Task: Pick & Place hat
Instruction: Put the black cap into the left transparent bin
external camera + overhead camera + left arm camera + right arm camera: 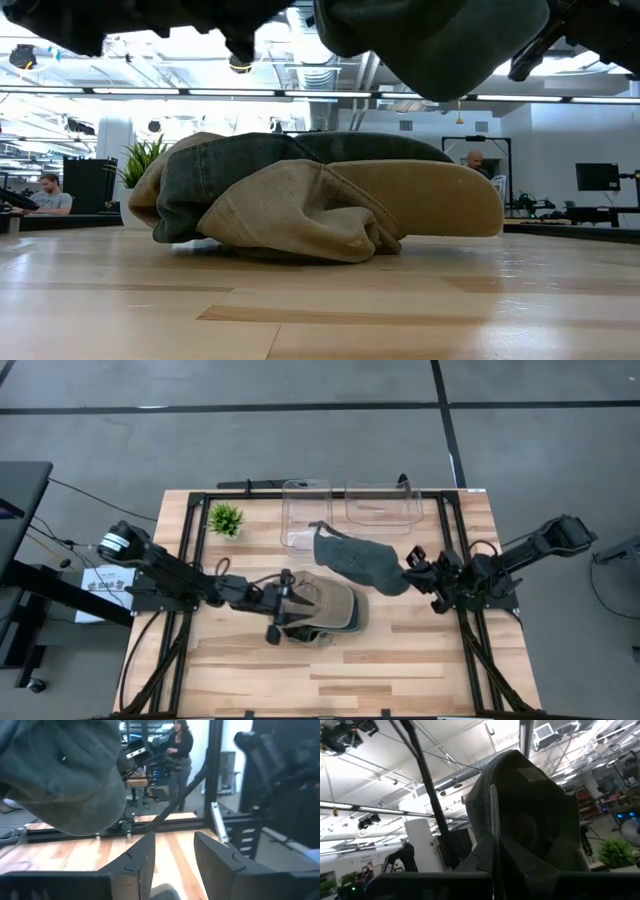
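Grey hat (362, 563) hangs lifted over the bench (420, 650), pinched by its edge in my right jaws (411, 568), just in front of the clear bins (306, 510). High view: my left jaws (283, 607) stand part open at a stack of tan and dark green-blue hats (328, 607) lying on the wood, not gripping it.

Low view: stacked hats resting flat; grey hat airborne above.

Left wrist view: fingers (142, 860) apart, nothing between them.

Right wrist view: jaws shut on grey cloth.

Judgement: pick done for one hat; placing remains, and the stacked hats are not yet lifted.
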